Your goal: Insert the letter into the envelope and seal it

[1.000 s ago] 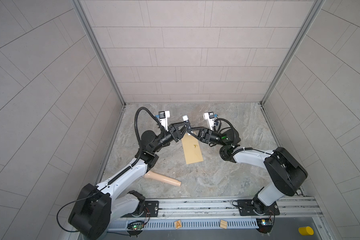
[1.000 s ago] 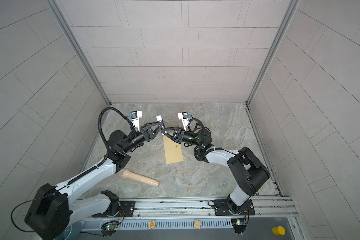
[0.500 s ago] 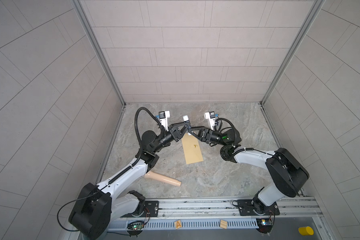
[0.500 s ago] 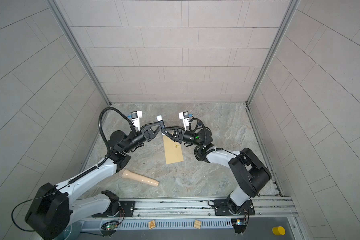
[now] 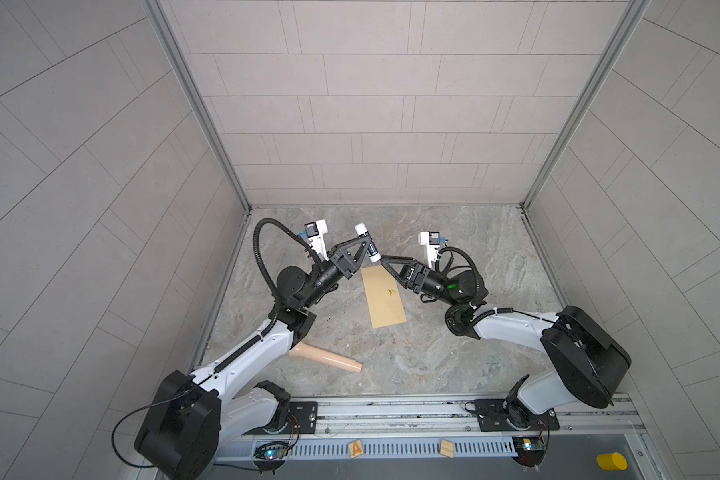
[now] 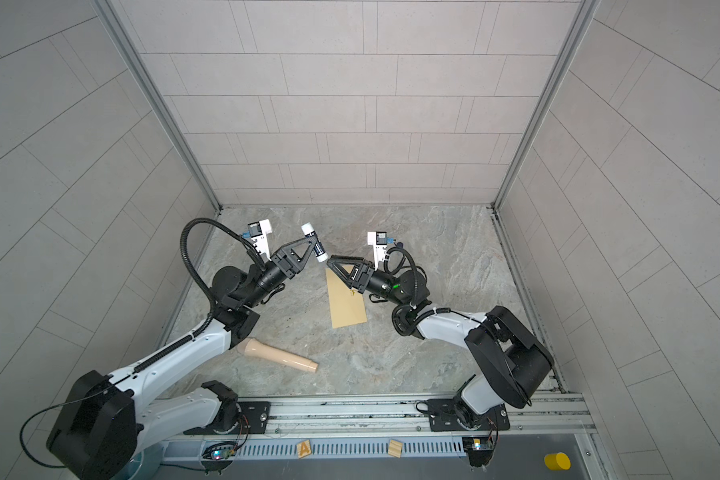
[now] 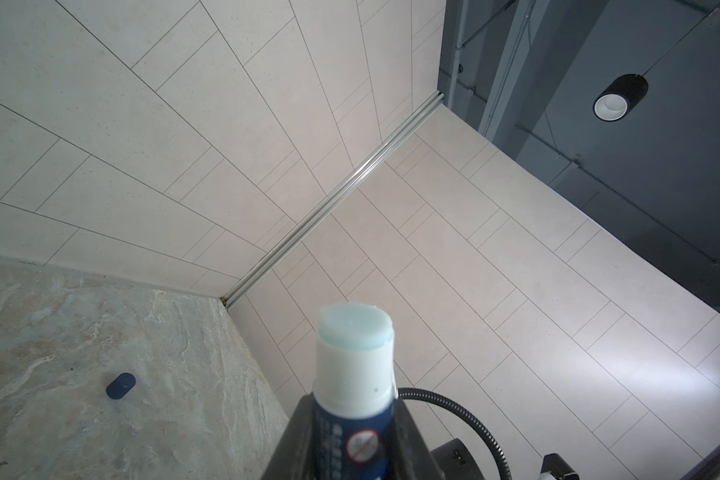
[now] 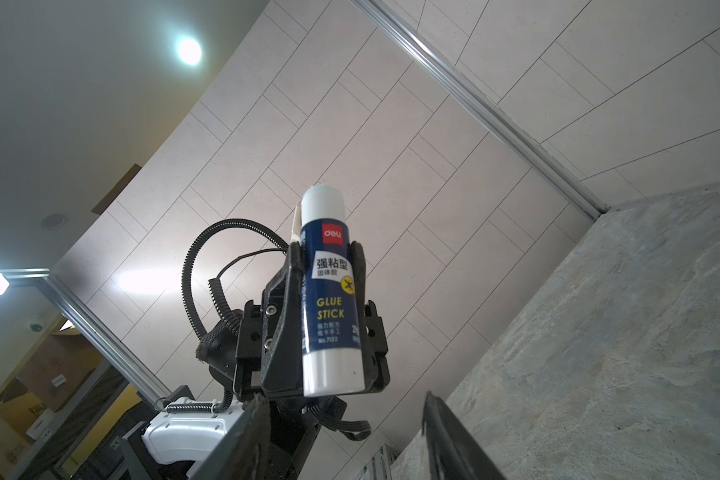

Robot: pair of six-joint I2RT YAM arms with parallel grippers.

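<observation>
The tan envelope lies flat on the stone table, small dark mark up. The letter is out of view. My left gripper hovers above the envelope's far end, shut on a blue-and-white glue stick; the stick is uncapped, with pale blue glue showing at its upper end. My right gripper faces it, open, its fingertips just off the stick's white base and not touching it.
A beige wooden handle-like piece lies near the left arm's base. A dark blue cap rests on the table toward the back corner. Two wooden blocks and a yellow cylinder sit beyond the front rail.
My right gripper's jaws have spread apart at the base of the glue stick. The left gripper keeps hold of the stick; both arms have moved apart.
</observation>
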